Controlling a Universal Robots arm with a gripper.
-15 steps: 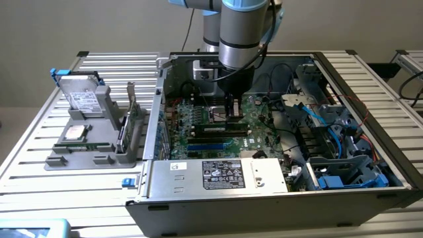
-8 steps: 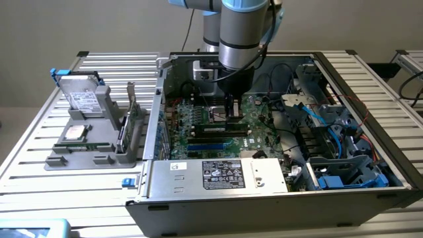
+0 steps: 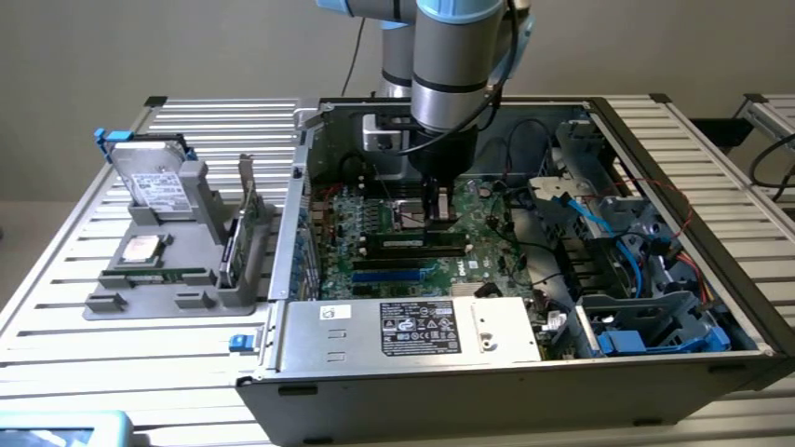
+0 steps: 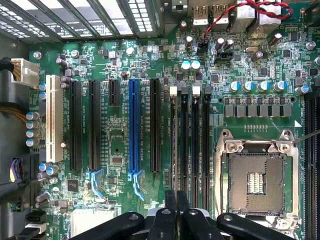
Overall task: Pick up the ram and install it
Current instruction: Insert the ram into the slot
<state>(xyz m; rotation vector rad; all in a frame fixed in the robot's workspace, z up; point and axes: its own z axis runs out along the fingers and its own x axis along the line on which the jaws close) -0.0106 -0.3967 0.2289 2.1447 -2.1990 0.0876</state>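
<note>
The ram point(image 3: 155, 276) is seen resting along the near part of the grey holder point(image 3: 149, 294). The holder is set on the tabletop point(image 3: 62, 345) at the exterior view's left, well apart from the inside of the open computer case point(image 3: 372, 400). A hard drive point(image 3: 155, 182) is propped at the holder's far end, and upright expansion cards point(image 3: 246, 223) are stood on the side nearer the case.

The stick is judged to be light and stiff but fragile. It is thin enough to crack if bent, and its contact edge is best left untouched. A pinch across its two faces at mid-length, close to the upper edge, is judged the safest hold, so that it hangs level and does not twist.

The arm point(image 3: 453, 56) is reached straight down into the case. The hand point(image 4: 176, 202) is held vertical above the motherboard point(image 4: 120, 135), just over the row of black memory slots point(image 4: 195, 145). These slots lie between the blue slot point(image 4: 133, 130) and the empty processor socket point(image 4: 255, 175). The fingers are drawn narrow, almost together. Nothing can be made out between them, though the gap is small and dark enough that a very thin edge could perhaps be missed. The ram is therefore taken as not yet picked up.
</note>
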